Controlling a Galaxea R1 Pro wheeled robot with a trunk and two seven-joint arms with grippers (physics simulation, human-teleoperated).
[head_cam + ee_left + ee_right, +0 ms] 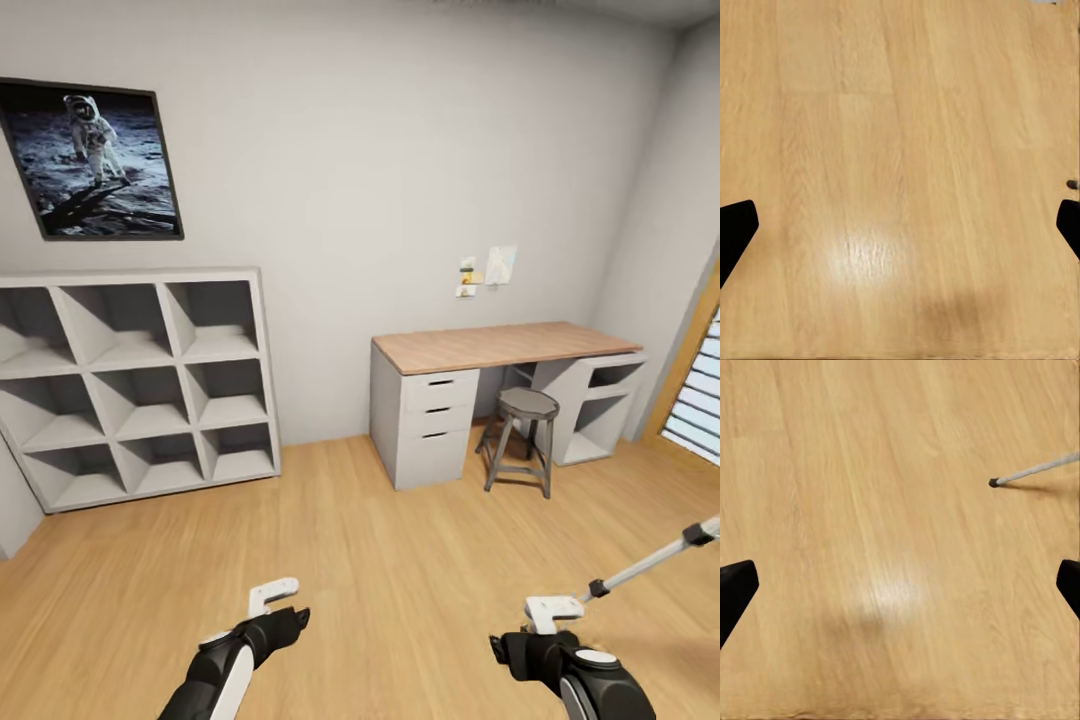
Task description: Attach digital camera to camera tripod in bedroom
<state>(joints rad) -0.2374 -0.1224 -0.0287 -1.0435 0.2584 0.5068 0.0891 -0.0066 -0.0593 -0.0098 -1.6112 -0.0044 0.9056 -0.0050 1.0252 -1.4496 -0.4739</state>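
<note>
One silver leg of the camera tripod [650, 562] slants in from the right edge of the head view, with black joints along it, just beyond my right gripper [553, 610]. In the right wrist view that tripod leg [1042, 471] ends in a small black foot resting on the wood floor [870, 510]. Both of the right gripper's [900, 592] fingertips sit wide apart, open and empty. My left gripper [273, 597] hangs low over bare floor, and its black fingertips [735, 229] are also spread, open with nothing between them. The digital camera is out of view.
A grey cube shelf [140, 385] stands against the far wall on the left under an astronaut poster [92, 160]. A wood-topped desk [500, 345] with grey drawers and a grey metal stool [524, 435] stand at the right. A slatted window [700, 395] is at the far right.
</note>
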